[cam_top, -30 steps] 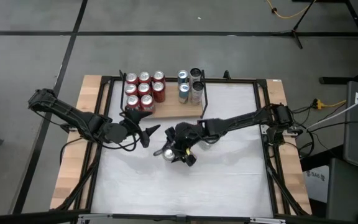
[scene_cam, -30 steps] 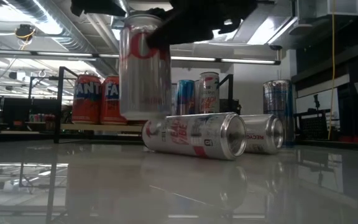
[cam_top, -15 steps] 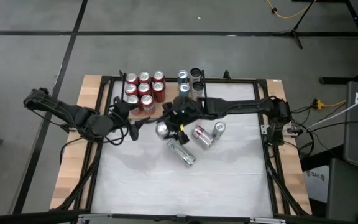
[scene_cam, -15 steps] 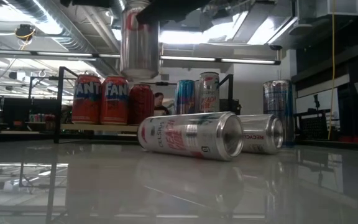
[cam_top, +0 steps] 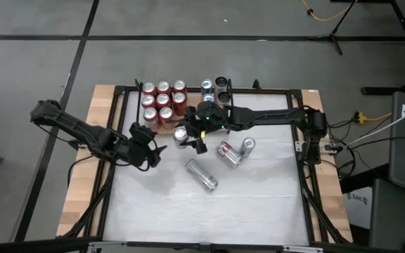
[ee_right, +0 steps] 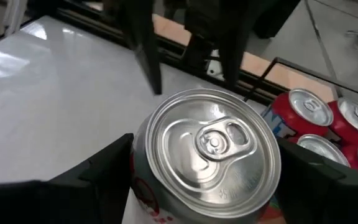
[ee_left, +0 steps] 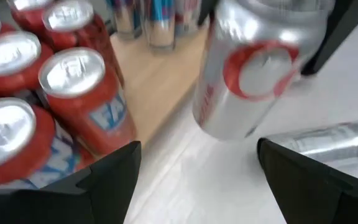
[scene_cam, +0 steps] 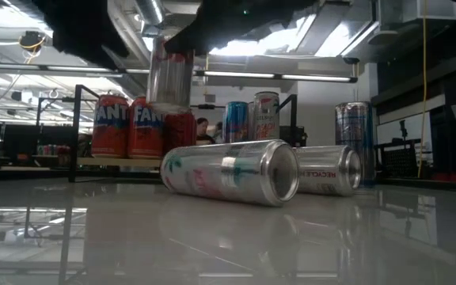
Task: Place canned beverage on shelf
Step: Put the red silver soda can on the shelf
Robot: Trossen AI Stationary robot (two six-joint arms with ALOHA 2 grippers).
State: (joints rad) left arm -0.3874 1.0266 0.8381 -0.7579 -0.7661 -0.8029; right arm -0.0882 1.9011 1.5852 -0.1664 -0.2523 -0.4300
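Silver can [ee_right: 207,149] cut off below by the right wrist view's edge; its top lost behind the dark arm in the low view, its print smeared in the left wrist view. Red cans [ee_left: 79,87] blurred and cropped at that view's side. Lettering on the lying cans [scene_cam: 228,170] too soft to read. Shelf [cam_top: 195,125] largely covered by cans and arm from above.

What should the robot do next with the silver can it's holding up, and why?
Probably carry it a little farther over the shelf and lower it onto the bare wood beside the red cans. The right gripper holds the silver can upright in the air at the shelf's front edge, not yet over the board. The left gripper is moving down, open, nearby.
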